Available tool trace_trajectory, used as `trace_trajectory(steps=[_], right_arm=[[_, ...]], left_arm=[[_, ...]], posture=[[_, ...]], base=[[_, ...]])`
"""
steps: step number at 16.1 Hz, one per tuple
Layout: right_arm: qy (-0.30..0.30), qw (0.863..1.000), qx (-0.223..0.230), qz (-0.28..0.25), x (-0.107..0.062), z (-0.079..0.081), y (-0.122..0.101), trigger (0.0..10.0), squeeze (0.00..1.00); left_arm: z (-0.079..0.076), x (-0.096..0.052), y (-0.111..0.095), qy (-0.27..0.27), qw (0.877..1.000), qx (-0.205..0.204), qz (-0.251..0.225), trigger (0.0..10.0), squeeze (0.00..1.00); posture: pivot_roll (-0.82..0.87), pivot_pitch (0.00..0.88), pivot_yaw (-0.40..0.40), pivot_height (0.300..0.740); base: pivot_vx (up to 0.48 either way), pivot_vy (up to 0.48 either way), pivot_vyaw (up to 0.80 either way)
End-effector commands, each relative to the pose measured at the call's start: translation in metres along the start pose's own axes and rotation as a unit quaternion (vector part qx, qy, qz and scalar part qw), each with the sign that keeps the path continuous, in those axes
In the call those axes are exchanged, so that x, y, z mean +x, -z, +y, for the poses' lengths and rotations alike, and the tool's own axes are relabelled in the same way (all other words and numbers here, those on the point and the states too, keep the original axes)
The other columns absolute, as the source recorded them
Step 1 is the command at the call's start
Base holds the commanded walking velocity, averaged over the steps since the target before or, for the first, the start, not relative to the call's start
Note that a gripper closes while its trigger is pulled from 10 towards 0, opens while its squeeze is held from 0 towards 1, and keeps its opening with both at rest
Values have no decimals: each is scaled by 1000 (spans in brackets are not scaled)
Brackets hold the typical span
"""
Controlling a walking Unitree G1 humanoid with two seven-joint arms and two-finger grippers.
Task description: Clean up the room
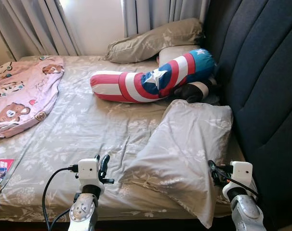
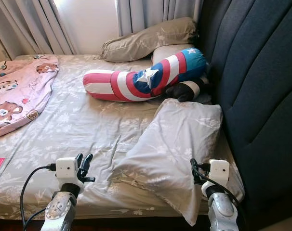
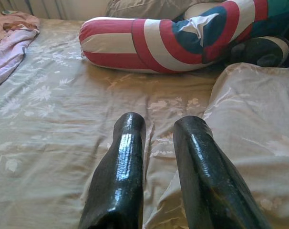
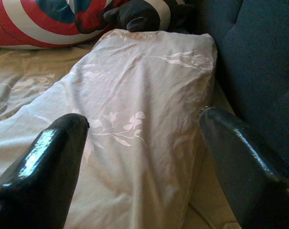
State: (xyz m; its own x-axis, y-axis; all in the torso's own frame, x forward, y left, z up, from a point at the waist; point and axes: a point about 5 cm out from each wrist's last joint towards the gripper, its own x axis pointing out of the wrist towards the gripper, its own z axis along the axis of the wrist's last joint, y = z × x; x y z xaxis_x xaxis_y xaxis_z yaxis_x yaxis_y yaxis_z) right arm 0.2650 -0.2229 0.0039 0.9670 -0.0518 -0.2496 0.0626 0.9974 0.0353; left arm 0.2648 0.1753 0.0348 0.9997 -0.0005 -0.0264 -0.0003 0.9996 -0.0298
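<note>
Grey floral pillow [image 1: 182, 149] lying askew, corner overhanging bed [image 1: 88, 125] edge

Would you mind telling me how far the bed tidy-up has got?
Nothing looks done yet. The grey pillow lies askew, one corner over the bed's edge. The left gripper and right gripper flank it, open and holding nothing. Left to sort: that pillow, the striped bolster lying across the bed, the pink blanket bunched at one side, and a booklet.
</note>
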Motion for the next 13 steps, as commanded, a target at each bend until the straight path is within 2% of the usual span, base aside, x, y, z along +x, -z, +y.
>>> trace_trajectory(steps=[1,5,13], right_arm=[[-2,1000,-7,3,0,0,-1,10000,0],[-6,1000,-16,9,0,2,1,10000,0],[-3,1000,-23,17,1,1,2,10000,0]], left_arm=[[1,-1,-1,-1,1000,0,-1,10000,0],[1,-2,0,-3,1000,-1,0,10000,0],[0,-1,0,-4,1000,-1,0,10000,0]], posture=[[-27,0,-1,740],[-28,0,-4,711],[-28,0,-8,711]], base=[[0,0,0],[0,0,0],[0,0,0]])
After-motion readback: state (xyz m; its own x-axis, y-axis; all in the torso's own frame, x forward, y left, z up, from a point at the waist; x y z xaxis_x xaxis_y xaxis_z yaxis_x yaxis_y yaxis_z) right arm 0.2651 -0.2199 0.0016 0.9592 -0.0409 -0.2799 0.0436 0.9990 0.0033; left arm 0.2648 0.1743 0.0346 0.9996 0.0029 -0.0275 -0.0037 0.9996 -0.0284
